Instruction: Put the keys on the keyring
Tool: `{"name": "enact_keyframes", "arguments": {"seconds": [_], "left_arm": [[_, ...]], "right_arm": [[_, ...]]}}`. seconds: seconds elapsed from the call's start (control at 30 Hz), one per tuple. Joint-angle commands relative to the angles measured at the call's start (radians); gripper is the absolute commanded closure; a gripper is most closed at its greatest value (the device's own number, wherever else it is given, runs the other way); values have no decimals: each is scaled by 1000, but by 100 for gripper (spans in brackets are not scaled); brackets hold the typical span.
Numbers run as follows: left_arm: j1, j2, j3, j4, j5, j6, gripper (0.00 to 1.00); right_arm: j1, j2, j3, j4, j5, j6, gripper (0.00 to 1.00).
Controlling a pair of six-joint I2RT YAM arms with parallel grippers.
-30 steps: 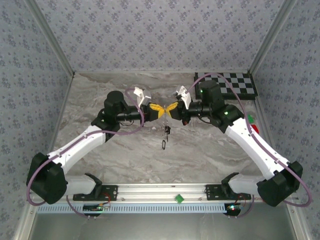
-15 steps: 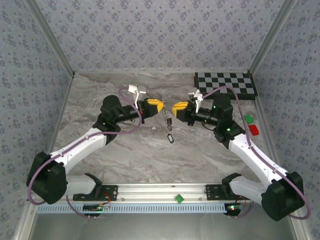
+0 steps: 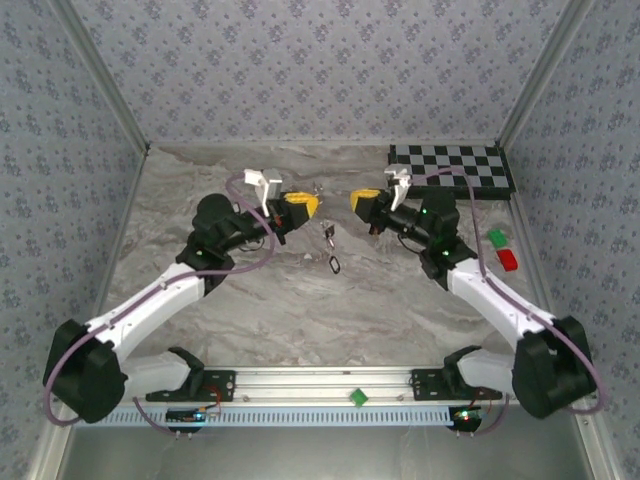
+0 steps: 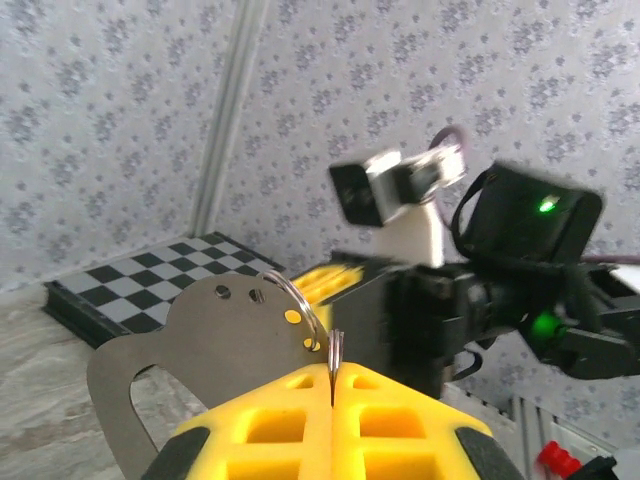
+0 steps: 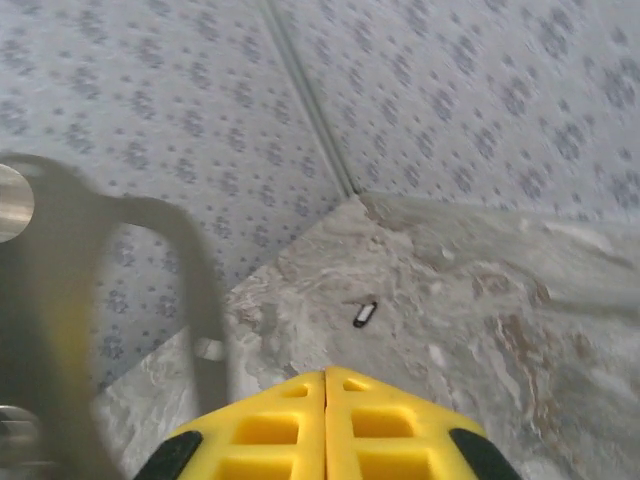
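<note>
Yellow fingertips that met a second ago now stand well apart in the top view, left gripper (image 3: 308, 204) and right gripper (image 3: 357, 200) drawn back, the keys (image 3: 328, 232) between them; that threading try looks finished. The left wrist view adds the keyring (image 4: 296, 308), clamped in closed jaws. The right wrist view has fingers pressed together, empty, a small dark-rimmed tag hanging above the tabletop (image 5: 480, 290).

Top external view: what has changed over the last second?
The left gripper and right gripper, tips meeting a second ago, have pulled apart and back toward the far wall. The small dark-headed keys shifted that way too. The left gripper pinches the thin grey wire keyring. The black-and-white checkerboard stayed put.
</note>
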Motion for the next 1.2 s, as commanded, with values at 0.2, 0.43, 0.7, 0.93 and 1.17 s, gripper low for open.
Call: {"name": "enact_keyframes", "arguments": {"seconds": [0.2, 0.43, 0.7, 0.93, 1.17], "left_arm": [[94, -122, 67, -144, -143, 69, 100], [180, -167, 75, -168, -179, 18, 100], [198, -218, 72, -181, -212, 18, 100], [201, -244, 52, -181, -220, 19, 100], [202, -259, 37, -173, -217, 17, 100]], "right_arm": [[43, 474, 197, 226, 56, 254, 100], [146, 834, 554, 188, 83, 412, 100], [233, 1087, 919, -13, 151, 482, 100], [298, 1272, 1244, -245, 205, 482, 100], [333, 1407, 1492, -411, 246, 449, 100]]}}
